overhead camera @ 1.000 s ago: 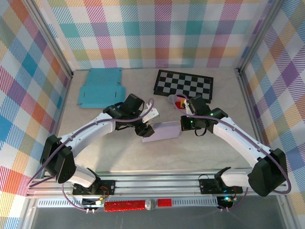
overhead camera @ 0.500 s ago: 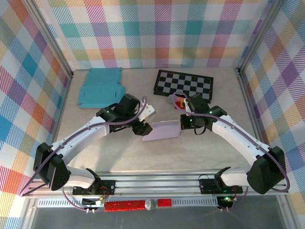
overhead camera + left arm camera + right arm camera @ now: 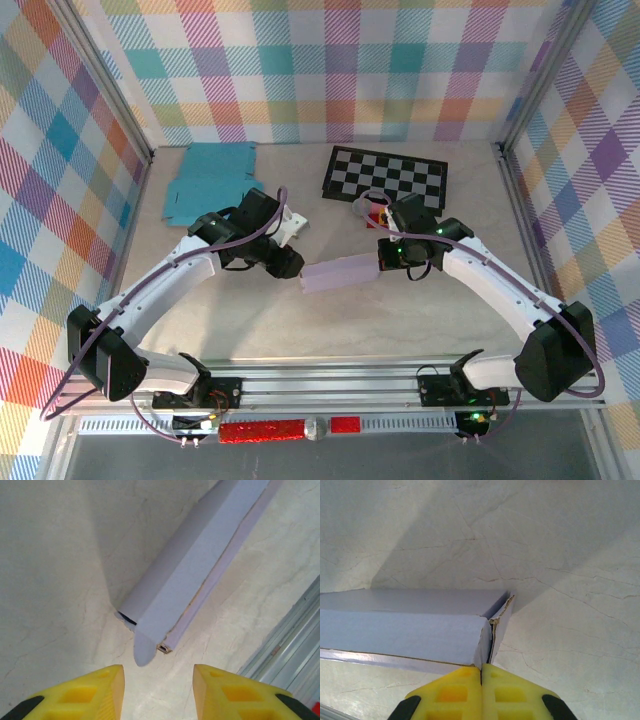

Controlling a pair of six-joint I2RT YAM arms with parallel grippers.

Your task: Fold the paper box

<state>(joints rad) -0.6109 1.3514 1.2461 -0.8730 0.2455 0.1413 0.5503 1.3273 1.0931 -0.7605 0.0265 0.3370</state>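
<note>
Pulled back toward the left of the top view, the left fingers [image 3: 85, 692] stand apart, just short of the paper box [image 3: 340, 272]. The right fingers [image 3: 452, 692] are pressed together, seemingly pinching its other end flap. The box sits mid-frame, tilted over the surface [image 3: 400, 325]. Centre the loose tab between the left fingers before closing.
</note>
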